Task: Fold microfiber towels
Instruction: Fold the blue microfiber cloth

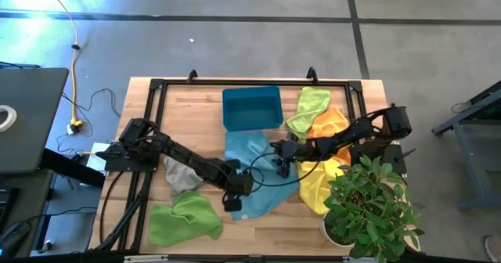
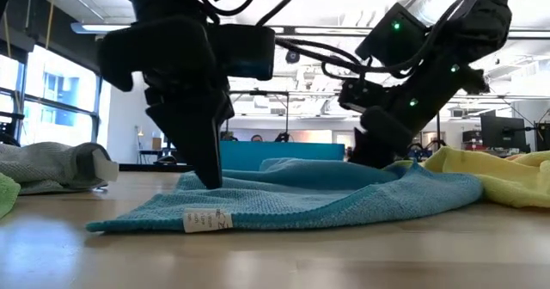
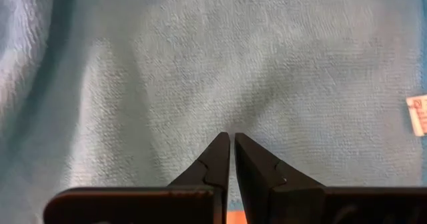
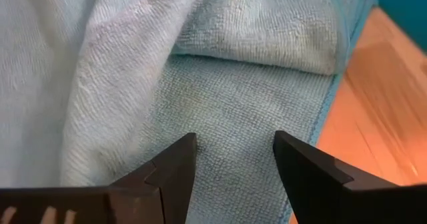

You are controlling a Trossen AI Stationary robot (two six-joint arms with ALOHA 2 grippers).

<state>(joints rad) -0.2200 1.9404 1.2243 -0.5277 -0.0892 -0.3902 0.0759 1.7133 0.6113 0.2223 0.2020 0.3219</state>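
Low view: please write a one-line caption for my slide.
Left gripper, shut, presses on the blue towel; open right gripper sits at its far side.

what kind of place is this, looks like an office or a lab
Probably a robotics lab in an open-plan office: a wooden table on a grey concrete floor, monitors and strip ceiling lights in the room behind.
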